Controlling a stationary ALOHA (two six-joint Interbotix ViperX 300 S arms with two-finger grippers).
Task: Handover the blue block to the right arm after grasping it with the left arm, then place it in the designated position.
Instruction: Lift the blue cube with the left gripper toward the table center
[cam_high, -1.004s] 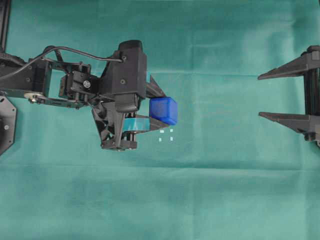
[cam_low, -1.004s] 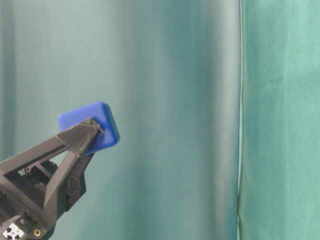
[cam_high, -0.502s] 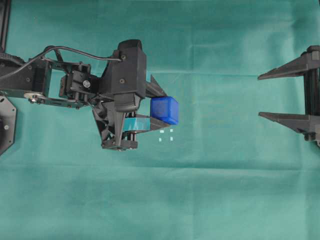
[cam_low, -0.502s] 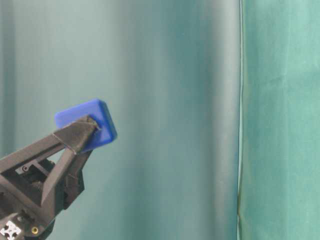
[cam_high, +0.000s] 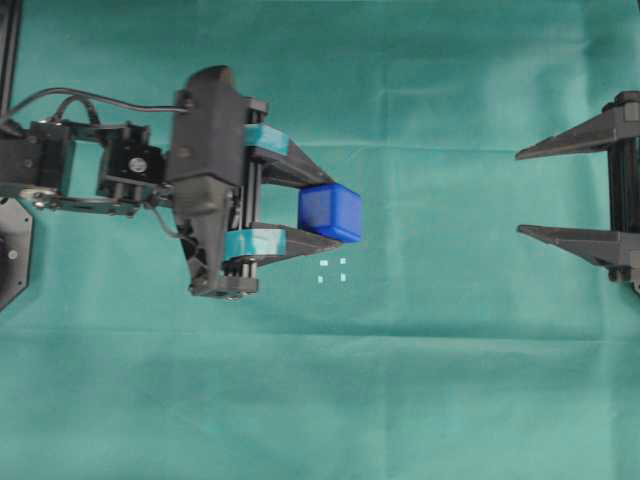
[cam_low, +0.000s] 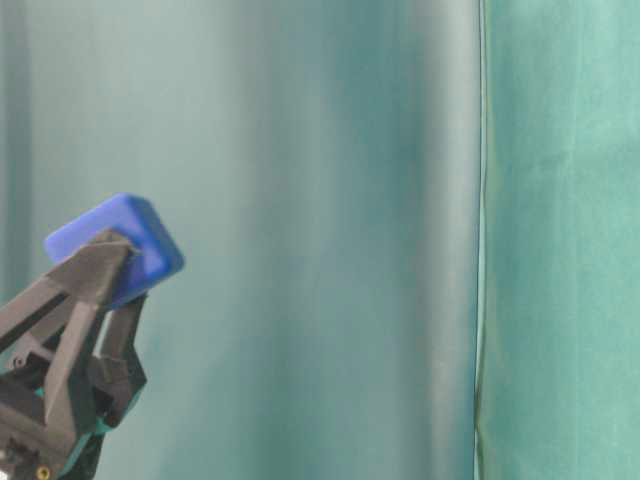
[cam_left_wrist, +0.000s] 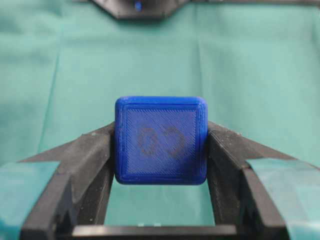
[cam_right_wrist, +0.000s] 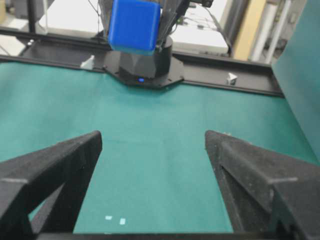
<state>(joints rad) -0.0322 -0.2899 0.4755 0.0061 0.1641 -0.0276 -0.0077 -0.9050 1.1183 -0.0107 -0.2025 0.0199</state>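
We see the left arm (cam_high: 130, 180) holding the block (cam_high: 330, 212) clear of the desk (cam_high: 420, 400), lifted in the air. We judge it is raised and pointed toward the right arm (cam_high: 625, 190) so that arm can take it in the handover. The left gripper (cam_left_wrist: 161, 145) has its teal-banded jaws closed on the block, one pressing each side face. The block sits right at the jaw tips, its front half sticking out past them, which leaves free faces for the other arm to grasp. Its emblem face looks back at the wrist camera. The right gripper (cam_high: 520, 192) waits well apart on the opposite side of the desk, its plain black jaws spread wide and empty, facing the block. The four white marks (cam_high: 333, 270) lie bare on the green cloth, just beside and below the held block in the overhead view.
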